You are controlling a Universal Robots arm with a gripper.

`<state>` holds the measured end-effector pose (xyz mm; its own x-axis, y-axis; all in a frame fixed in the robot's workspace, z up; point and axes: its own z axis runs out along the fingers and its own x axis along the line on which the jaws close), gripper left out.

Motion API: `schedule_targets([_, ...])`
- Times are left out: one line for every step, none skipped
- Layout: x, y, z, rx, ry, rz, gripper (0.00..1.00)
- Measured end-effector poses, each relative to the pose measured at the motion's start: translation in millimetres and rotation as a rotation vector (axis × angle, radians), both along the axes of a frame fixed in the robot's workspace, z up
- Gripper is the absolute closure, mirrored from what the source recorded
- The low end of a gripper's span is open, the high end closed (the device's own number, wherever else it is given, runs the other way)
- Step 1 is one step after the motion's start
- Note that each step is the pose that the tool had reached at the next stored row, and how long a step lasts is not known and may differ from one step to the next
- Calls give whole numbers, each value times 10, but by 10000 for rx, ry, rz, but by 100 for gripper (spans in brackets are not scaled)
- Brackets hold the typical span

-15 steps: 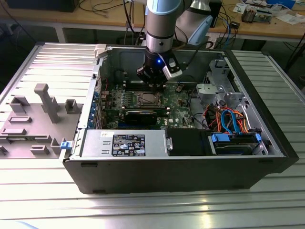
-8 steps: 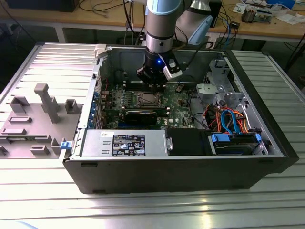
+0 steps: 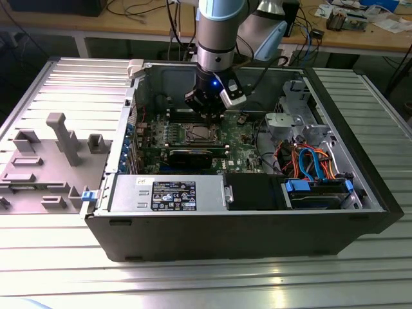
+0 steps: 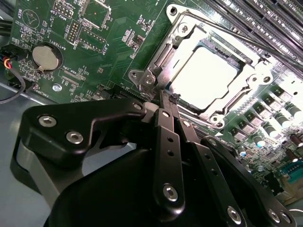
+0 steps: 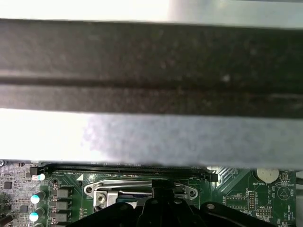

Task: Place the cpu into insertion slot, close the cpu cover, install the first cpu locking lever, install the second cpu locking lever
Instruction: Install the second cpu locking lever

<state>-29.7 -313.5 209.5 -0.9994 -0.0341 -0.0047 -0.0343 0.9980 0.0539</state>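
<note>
The cpu (image 4: 204, 75) lies flat in the insertion slot (image 3: 203, 133), its metal top glaring bright. The cpu cover (image 4: 233, 103) is down over it, its silver frame showing around the chip. A thin locking lever rod (image 4: 246, 45) runs along one side of the socket. My gripper (image 4: 166, 98) is shut, its black fingertips together at a corner of the socket frame, right by a small lever end; whether anything is pinched between them I cannot tell. In the exterior view the gripper (image 3: 209, 116) hangs just above the socket's far edge. The first wrist view shows the gripper (image 5: 163, 190) over the cover (image 5: 102, 195).
The green motherboard (image 3: 244, 151) lies inside an open black computer case (image 3: 232, 225). Long black memory slots (image 4: 265, 19) run beside the socket, a coin battery (image 4: 46, 57) on the other side. A power supply (image 3: 167, 193) and drive bay with cables (image 3: 315, 174) fill the near side.
</note>
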Motion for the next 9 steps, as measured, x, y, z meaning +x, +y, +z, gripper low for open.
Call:
schedule_targets([0,0,7,0,-1,0,89])
schedule_targets([0,1,17,2,-1,-1,89])
schedule_targets([0,1,44,1,0,-1,89])
schedule_targets([1,1,74,2,-2,-1,89])
schedule_targets([0,1,160,2,-1,-1,89])
schedule_targets([1,1,174,2,-1,0,89])
schedule_targets([1,1,173,3,-2,-1,89])
schedule_targets([1,1,174,4,-2,0,89])
schedule_targets([1,1,174,3,-1,0,89])
